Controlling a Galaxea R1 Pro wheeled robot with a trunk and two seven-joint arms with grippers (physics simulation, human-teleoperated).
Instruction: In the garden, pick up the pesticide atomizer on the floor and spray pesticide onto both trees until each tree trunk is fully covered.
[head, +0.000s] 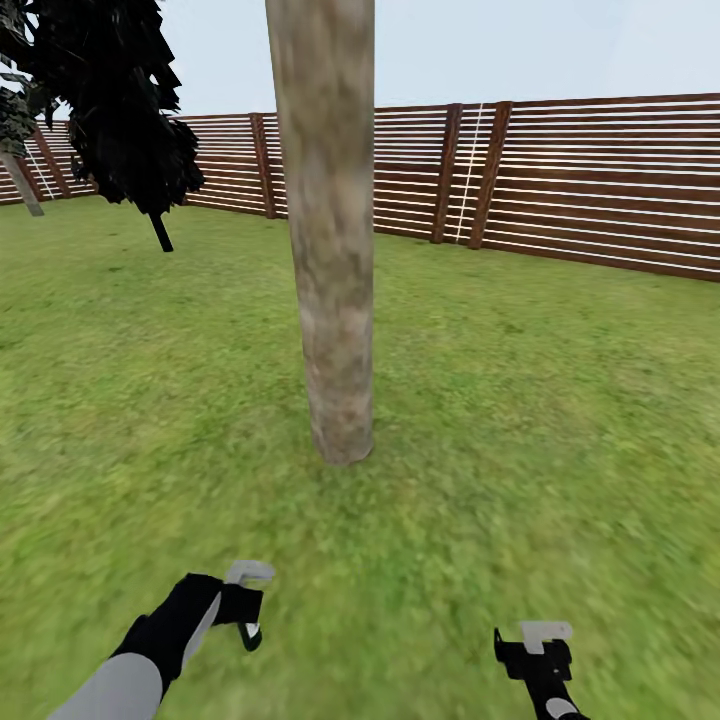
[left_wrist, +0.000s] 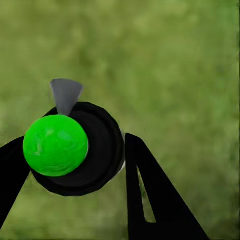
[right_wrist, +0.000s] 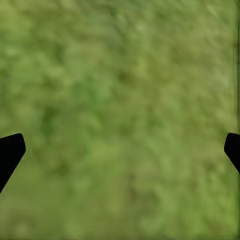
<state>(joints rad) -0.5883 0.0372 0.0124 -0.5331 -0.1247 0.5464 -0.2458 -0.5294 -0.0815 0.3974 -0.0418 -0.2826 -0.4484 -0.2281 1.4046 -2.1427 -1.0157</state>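
Left hand (left_wrist: 75, 165) is pinching the dark round spray bottle with its bright green top (left_wrist: 56, 145), nozzle aimed down at the lawn (head: 560, 400), so it'd probably miss. Right hand (right_wrist: 120, 150) spread, holding nothing. Pale mottled tree trunk (head: 330, 260) just ahead, open grass around, slatted wooden fence (head: 600, 190) well back.

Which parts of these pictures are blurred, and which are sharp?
Head view: the tree trunk and fence are fairly sharp; the near lawn is smeared. Left wrist view: the atomizer in the left pincer is crisp, grass soft. Right wrist view: grass blurred all over.
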